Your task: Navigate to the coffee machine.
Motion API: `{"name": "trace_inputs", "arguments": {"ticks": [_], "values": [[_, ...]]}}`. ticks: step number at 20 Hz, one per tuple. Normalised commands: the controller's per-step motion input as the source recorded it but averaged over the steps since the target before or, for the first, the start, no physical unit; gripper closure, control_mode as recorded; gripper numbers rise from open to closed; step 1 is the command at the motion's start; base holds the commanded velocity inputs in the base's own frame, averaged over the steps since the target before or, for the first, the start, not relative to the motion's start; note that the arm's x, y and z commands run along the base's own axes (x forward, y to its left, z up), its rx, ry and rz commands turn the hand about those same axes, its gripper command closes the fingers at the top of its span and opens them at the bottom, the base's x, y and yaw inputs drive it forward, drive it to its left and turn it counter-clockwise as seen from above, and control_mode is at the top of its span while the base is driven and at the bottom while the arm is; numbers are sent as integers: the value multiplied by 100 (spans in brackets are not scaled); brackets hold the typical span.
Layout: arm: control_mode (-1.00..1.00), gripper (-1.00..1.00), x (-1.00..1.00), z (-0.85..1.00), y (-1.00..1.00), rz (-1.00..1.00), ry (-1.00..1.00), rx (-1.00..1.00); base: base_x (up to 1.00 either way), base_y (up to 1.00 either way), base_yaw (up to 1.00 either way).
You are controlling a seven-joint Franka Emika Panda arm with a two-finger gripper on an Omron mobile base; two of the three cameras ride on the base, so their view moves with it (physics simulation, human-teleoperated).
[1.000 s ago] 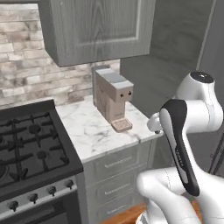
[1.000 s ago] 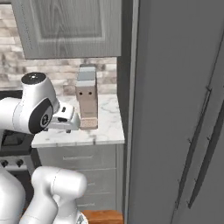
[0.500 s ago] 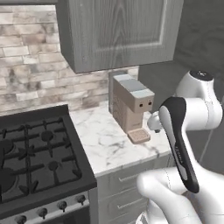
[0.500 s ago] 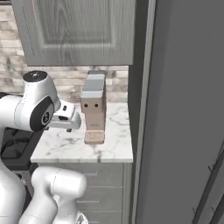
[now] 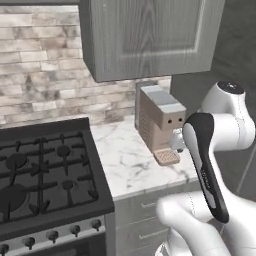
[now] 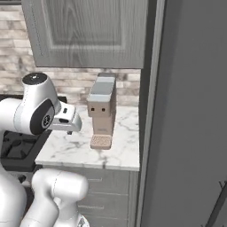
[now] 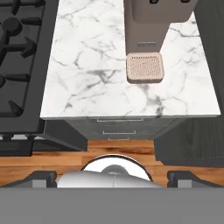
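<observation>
The coffee machine [image 5: 160,120] is a tall tan-pink box with a grey top and two dark dots on its overhanging head. It stands at the back of the marble counter [image 5: 125,162], with its perforated drip tray [image 5: 166,157] in front. From the other side the coffee machine [image 6: 102,111] sits just left of a tall dark panel. My gripper [image 6: 70,131] hangs in front of the counter, short of the machine and apart from it. In the hand view the coffee machine [image 7: 157,13] is at the top, and the gripper [image 7: 112,178] is open and holds nothing.
A black gas stove [image 5: 45,175] adjoins the counter on the left. A grey upper cabinet [image 5: 150,35] hangs low over the machine. A tall dark grey unit [image 6: 190,111] walls off the right side. Grey drawers [image 7: 118,129] and wood floor [image 7: 43,159] lie below the counter edge.
The whole scene has shifted, so the base has driven: the coffee machine and counter now appear larger and nearer. The arm keeps the same pose.
</observation>
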Motion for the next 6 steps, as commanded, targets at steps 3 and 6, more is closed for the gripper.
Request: {"name": "trace_inputs", "arguments": {"ticks": [3,6], "values": [[100,-100,0,0,0,0,0,0,34,-2,0],[100,-100,0,0,0,0,0,0,22,-1,0]]}}
